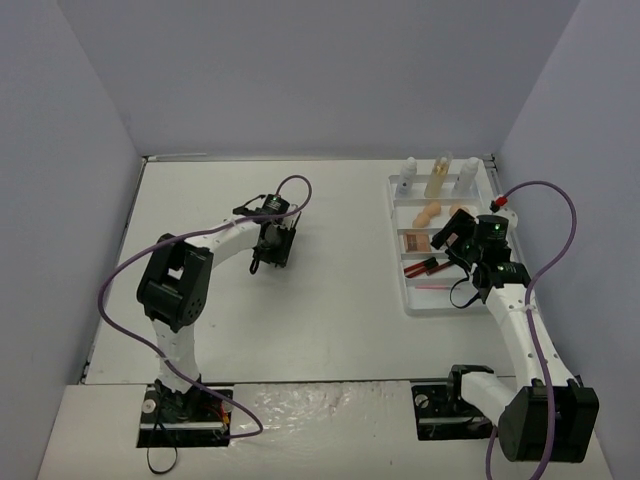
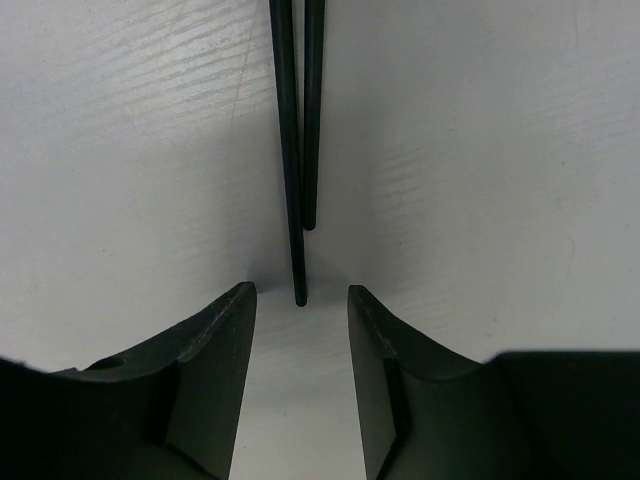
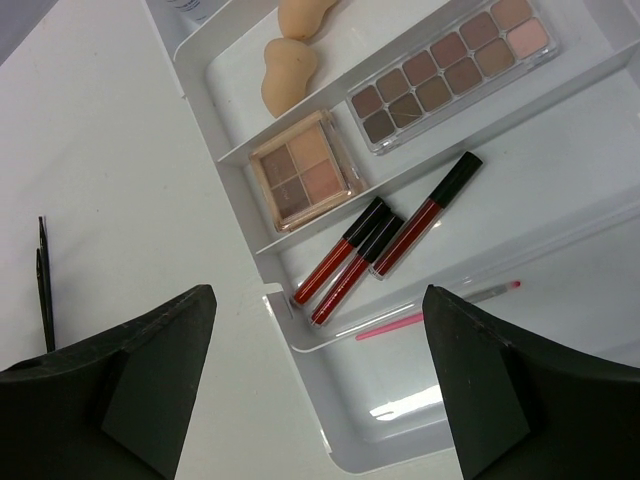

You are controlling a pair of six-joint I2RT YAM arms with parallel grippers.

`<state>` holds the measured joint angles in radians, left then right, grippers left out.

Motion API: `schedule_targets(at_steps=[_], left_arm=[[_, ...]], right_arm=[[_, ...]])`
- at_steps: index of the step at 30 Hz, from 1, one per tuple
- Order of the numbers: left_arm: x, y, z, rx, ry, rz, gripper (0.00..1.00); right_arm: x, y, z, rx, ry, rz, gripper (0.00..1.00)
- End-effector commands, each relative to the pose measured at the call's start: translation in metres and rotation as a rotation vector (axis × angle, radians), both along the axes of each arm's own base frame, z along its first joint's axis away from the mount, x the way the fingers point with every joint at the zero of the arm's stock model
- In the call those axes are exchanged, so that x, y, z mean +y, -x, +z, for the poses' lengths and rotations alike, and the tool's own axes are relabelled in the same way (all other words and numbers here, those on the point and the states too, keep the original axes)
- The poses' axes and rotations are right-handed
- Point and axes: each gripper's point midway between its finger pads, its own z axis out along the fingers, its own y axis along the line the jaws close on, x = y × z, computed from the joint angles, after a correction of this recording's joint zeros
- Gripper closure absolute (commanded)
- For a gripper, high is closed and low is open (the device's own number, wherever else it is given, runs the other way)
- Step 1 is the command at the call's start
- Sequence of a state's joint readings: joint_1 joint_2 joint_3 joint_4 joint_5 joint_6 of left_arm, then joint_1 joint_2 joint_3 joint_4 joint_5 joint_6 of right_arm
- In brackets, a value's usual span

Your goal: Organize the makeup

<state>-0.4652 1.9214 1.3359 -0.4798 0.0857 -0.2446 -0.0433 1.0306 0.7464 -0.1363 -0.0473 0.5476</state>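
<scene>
Left pincer [image 2: 300,294] low over the white bench [image 1: 330,310], jaws parted a little, gripping nothing. Two thin black brushes [image 2: 292,150] lie side by side on the bare bench, well apart from the tray, ends just ahead of the gap.

Right pincer [image 3: 318,295] hangs above the white compartmented tray [image 3: 400,400], jaws wide, empty.

In the tray:
- Beige egg-shaped sponges [image 3: 289,72] in one compartment.
- Small four-pan eyeshadow palette [image 3: 305,172] and long many-pan palette [image 3: 455,70] in the next.
- Three red lip tubes with black caps [image 3: 352,257] after those.
- Thin pink brush [image 3: 440,308] in the near compartment.
- Two white bottles [image 1: 407,177] and a clear amber-liquid bottle [image 1: 438,176] upright at the far end.
</scene>
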Motion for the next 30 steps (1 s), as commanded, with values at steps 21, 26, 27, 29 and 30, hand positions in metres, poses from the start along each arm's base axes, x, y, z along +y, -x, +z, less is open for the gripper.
schedule_targets(at_steps=[21,26,27,29,30], left_arm=[[0.027,0.000,0.008,0.076,-0.103,0.050,1.00],[0.040,0.006,0.014,0.070,-0.114,0.073,1.00],[0.041,0.007,0.017,0.062,-0.111,0.073,1.00],[0.040,0.003,0.027,0.016,-0.088,0.072,1.00],[0.038,0.000,0.036,-0.027,-0.065,0.071,1.00]], right_arm=[[0.008,-0.012,0.014,-0.069,-0.006,0.043,0.18],[0.016,-0.016,0.024,-0.097,-0.009,0.096,0.18],[0.020,-0.018,0.028,-0.109,-0.014,0.120,0.18],[0.033,-0.020,0.036,-0.136,-0.035,0.185,0.17],[0.041,-0.022,0.042,-0.156,-0.043,0.220,0.17]])
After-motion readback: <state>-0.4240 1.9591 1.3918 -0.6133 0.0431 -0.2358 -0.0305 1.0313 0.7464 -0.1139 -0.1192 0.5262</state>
